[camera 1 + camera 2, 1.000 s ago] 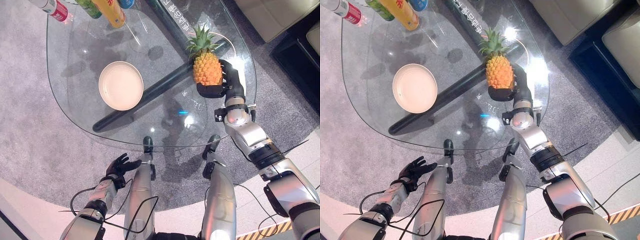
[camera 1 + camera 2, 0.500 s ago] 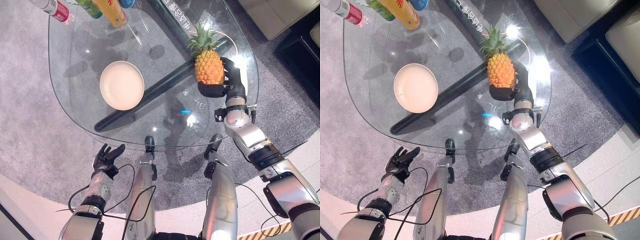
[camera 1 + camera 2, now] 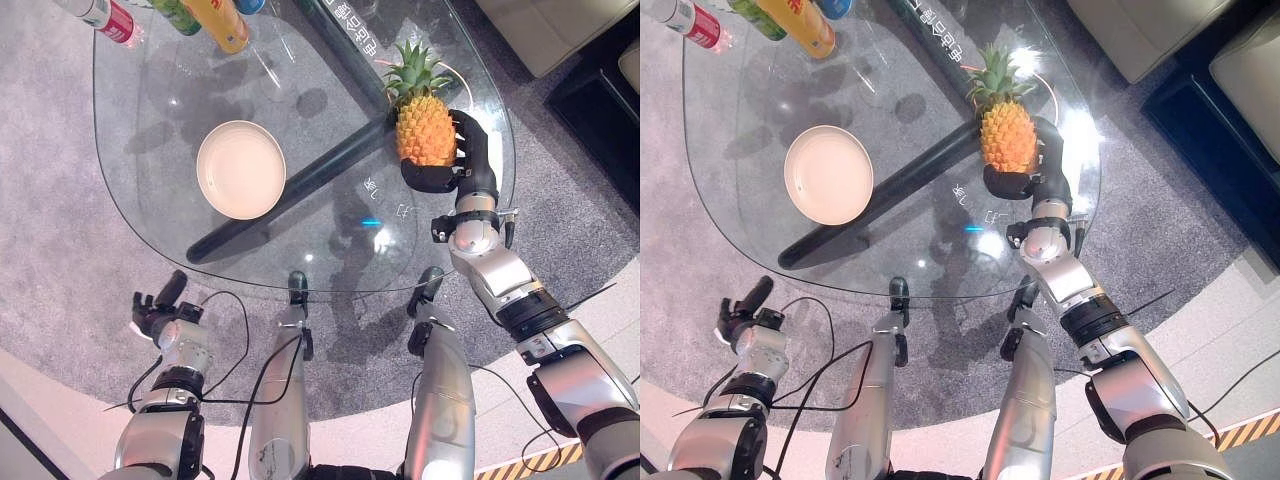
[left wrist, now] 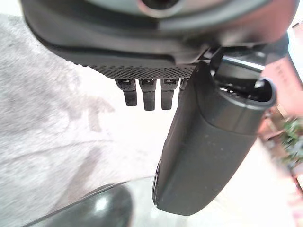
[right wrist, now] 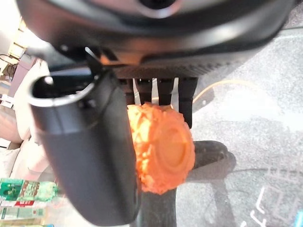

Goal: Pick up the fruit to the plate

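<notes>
An orange pineapple (image 3: pixel 424 127) with a green crown is held on its side over the right part of the glass table (image 3: pixel 160 110). My right hand (image 3: pixel 462 165) is shut on it, fingers and thumb curled round its lower half; in the right wrist view the pineapple's base (image 5: pixel 161 149) sits between thumb and fingers. A cream plate (image 3: pixel 241 169) lies empty on the table's left half, well apart from the fruit. My left hand (image 3: pixel 160 306) is held above table height over the carpet, outside the table's near edge, fingers straight (image 4: pixel 144 92) and holding nothing.
Several bottles and cans (image 3: pixel 215 20) stand along the table's far left edge. A dark tubular table leg (image 3: pixel 290 190) runs diagonally under the glass between plate and pineapple. Grey carpet (image 3: pixel 60 260) surrounds the table; dark furniture (image 3: pixel 600 110) stands at the far right.
The right hand has shifted the pineapple slightly farther right. The left hand has swung leftward and up over the carpet, turning at the wrist.
</notes>
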You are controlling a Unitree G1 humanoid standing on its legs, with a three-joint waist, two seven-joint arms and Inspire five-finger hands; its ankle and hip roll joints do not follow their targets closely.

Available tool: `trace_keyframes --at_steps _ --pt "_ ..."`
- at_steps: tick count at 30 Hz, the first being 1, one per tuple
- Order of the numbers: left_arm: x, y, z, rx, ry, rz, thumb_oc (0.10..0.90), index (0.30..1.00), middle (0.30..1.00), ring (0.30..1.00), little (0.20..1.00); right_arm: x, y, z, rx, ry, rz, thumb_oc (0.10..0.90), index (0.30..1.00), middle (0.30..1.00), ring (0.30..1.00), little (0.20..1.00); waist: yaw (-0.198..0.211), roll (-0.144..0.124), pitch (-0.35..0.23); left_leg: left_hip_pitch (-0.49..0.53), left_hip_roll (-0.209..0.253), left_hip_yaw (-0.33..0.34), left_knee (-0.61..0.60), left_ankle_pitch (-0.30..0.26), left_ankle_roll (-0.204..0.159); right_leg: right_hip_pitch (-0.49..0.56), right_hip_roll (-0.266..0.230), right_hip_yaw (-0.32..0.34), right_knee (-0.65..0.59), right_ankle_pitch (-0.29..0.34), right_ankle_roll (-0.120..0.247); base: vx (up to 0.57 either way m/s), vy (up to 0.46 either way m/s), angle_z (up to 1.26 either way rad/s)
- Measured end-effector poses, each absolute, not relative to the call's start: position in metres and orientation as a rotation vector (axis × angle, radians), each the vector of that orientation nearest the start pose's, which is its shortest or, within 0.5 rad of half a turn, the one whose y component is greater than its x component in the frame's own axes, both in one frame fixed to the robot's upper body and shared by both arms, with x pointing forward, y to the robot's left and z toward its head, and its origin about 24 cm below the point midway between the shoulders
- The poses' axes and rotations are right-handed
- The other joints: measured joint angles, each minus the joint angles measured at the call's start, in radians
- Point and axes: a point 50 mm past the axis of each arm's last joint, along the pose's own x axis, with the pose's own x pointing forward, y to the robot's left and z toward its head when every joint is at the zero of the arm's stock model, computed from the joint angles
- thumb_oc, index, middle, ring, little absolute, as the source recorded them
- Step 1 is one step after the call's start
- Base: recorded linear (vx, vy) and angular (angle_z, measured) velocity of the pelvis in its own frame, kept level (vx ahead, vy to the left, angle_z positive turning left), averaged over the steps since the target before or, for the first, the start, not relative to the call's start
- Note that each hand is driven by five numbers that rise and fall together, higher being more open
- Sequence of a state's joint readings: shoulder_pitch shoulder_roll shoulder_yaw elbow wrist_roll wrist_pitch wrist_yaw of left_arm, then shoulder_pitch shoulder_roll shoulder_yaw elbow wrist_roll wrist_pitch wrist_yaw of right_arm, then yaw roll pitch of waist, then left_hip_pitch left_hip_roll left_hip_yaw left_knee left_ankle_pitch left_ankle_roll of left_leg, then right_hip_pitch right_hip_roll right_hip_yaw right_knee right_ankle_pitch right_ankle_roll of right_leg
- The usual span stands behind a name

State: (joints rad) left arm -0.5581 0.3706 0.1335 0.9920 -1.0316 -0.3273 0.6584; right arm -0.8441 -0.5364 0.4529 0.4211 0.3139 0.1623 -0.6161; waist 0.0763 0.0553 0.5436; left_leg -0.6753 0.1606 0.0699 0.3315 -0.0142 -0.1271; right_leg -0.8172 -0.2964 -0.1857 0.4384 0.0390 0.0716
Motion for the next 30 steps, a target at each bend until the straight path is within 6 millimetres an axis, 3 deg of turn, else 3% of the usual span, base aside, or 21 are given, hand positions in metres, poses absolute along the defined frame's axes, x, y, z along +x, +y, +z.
trace_keyframes --at_steps 11,16,23,30 --pt "0.307 0.310 0.051 -0.728 -0.015 1.282 0.800 0.900 0.900 0.900 0.900 0.376 -0.172 0.191 -0.394 -0.269 -0.340 0.100 0.300 0.300 0.300 0.200 0.001 0.000 0.000 -0.009 0.002 0.001 0.000 0.000 0.000 -0.009 0.002 0.000 -0.001 0.000 0.000 0.00 0.000 0.00" --pt "0.313 0.306 0.084 -0.654 -0.189 1.254 0.800 0.900 0.900 0.900 0.900 0.376 -0.171 0.191 -0.401 -0.276 -0.342 0.100 0.300 0.300 0.300 0.200 0.002 0.000 0.000 -0.011 0.006 0.000 0.000 0.000 0.000 -0.010 0.006 -0.001 -0.002 0.000 0.000 0.00 -0.035 -0.01" --pt "0.331 0.292 0.153 -0.527 -0.456 1.091 0.800 0.900 0.900 0.900 0.900 0.367 -0.171 0.201 -0.450 -0.385 -0.354 0.100 0.300 0.300 0.300 0.200 -0.001 -0.001 0.001 -0.026 0.008 -0.003 0.001 0.000 0.000 -0.019 0.010 -0.004 -0.003 0.000 -0.001 0.00 -0.017 0.00" --pt "0.339 0.271 0.188 -0.508 -0.582 0.934 0.800 0.900 0.900 0.900 0.900 0.365 -0.168 0.209 -0.523 -0.475 -0.355 0.100 0.300 0.300 0.300 0.200 -0.013 -0.003 0.001 -0.026 0.009 -0.003 0.002 0.000 0.000 -0.019 0.011 -0.004 -0.003 0.000 -0.001 0.00 0.000 0.00"
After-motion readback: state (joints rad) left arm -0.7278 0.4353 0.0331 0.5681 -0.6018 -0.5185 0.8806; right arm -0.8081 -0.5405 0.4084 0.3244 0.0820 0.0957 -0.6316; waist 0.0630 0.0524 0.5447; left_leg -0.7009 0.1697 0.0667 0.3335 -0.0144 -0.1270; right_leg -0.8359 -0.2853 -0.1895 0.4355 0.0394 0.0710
